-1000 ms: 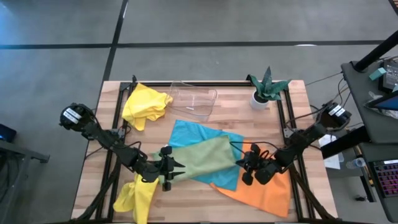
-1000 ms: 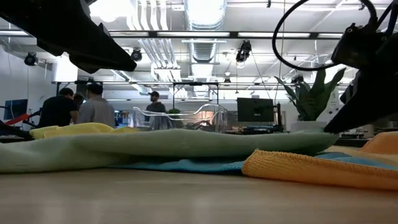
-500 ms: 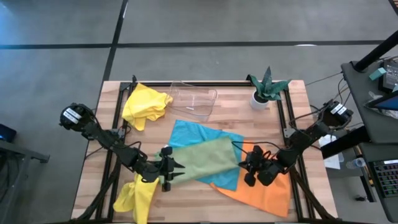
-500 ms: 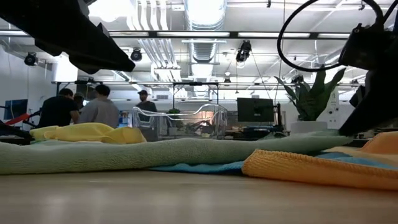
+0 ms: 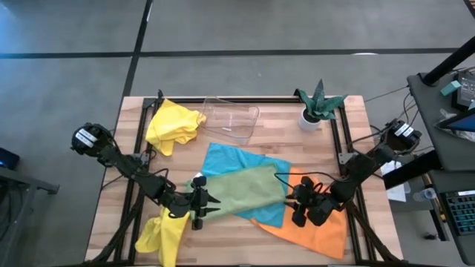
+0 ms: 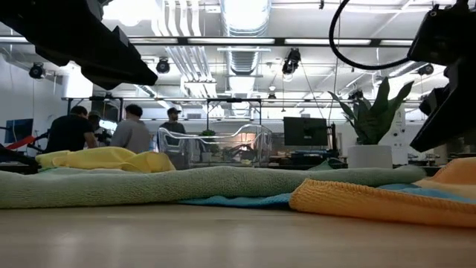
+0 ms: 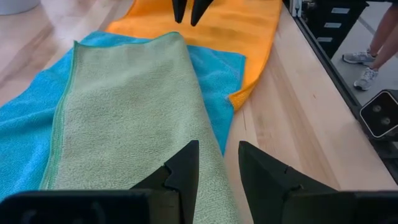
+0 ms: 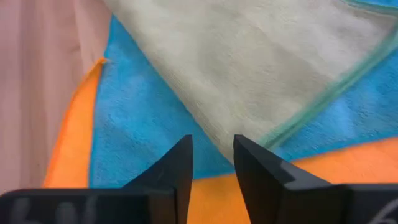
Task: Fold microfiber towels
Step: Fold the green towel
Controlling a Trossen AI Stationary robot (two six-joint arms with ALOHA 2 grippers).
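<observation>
Two tools are at work over the pile of cloths in the middle of the table (image 5: 297,141). The left tool (image 5: 210,207) sits at the near-left corner of the sage green towel (image 5: 241,190); in its wrist view its fingers (image 7: 186,171) stand a narrow gap apart with the towel's edge running into that gap, though whether they truly pinch the cloth cannot be told. The right tool (image 5: 296,207) hangs above the orange towel (image 5: 315,226), just past the green towel's right-hand corner; its fingers (image 8: 177,168) are parted by a small gap and nothing lies between them, the cloths showing clear below. The green towel lies flat as a long strip, its long axis running from the left tool up and rightward toward the right tool, spread on top of the turquoise blue towel (image 5: 223,159), which sticks out behind it and along its near edge. The orange towel lies under the blue one's right end and reaches to the table's near-right edge. One yellow towel (image 5: 173,124) is bunched at the far-left corner beside the clear plastic tray (image 5: 231,119); the other yellow towel (image 5: 162,233) hangs crumpled at the near-left edge below the left arm. The low view shows the green towel lying low and level across the table.
</observation>
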